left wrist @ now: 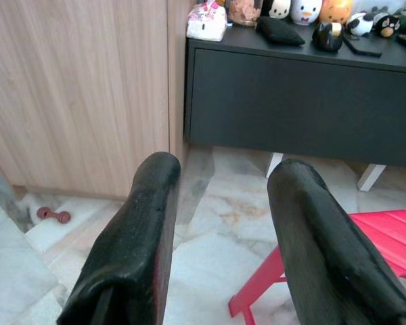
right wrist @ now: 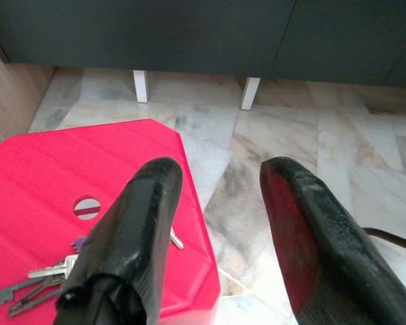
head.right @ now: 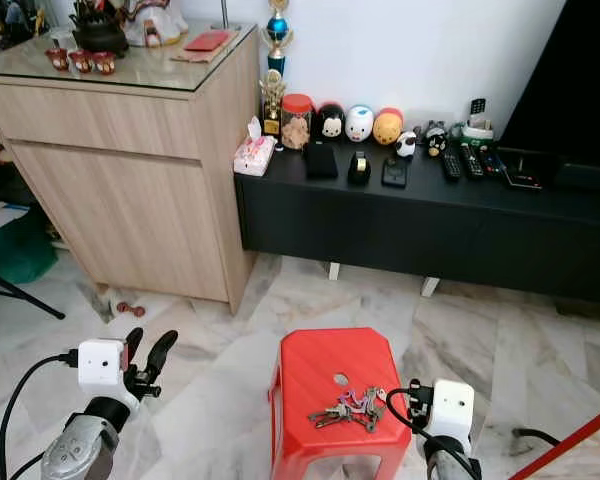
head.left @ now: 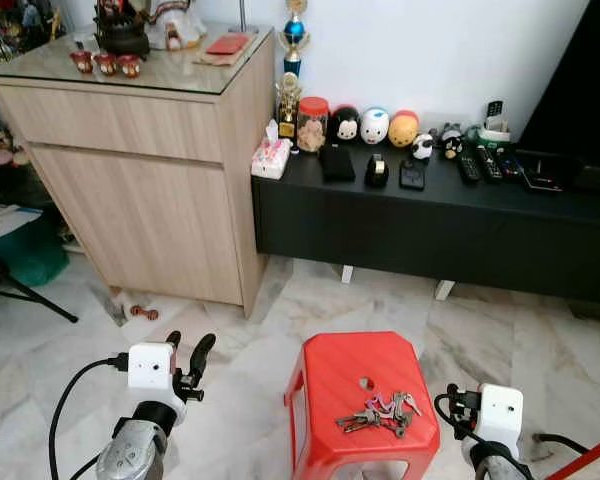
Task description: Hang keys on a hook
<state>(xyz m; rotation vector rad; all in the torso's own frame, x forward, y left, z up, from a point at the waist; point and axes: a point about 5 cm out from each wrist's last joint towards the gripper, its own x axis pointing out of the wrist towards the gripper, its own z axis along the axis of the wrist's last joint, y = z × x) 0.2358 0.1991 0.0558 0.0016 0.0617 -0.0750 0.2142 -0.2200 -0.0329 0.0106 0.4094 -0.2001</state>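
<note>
Keys (head.left: 378, 411): a bunch lying flat on top of the red stool, lower centre of the head views, just below the small round hole in the seat.
Stool (head.left: 335, 385): red plastic, standing on the marble floor (head.left: 480, 330), between the 2 arms.
Left gripper (head.left: 188, 360): lower left of the head views, raised over the floor to the left of the stool; jaws apart, holding nothing.
Right gripper (right wrist: 216, 223): lower right of the head views, just beside the stool's right edge; its wrist view shows the jaws apart and empty, the keys near 1 finger.
Wooden cabinet (head.left: 140, 190): upper left, glass tabletop with small red cups (head.left: 105, 63) and ornaments.
Black TV bench (head.left: 430, 225): upper right, against the white wall, carrying a tissue box (head.left: 270, 157), a jar, 3 round toy figures (head.left: 375, 126), remotes (head.left: 480, 163) and dark pouches.
Floor extras: a small reddish dumbbell-shaped thing (head.left: 140, 313) by the cabinet's foot.
</note>
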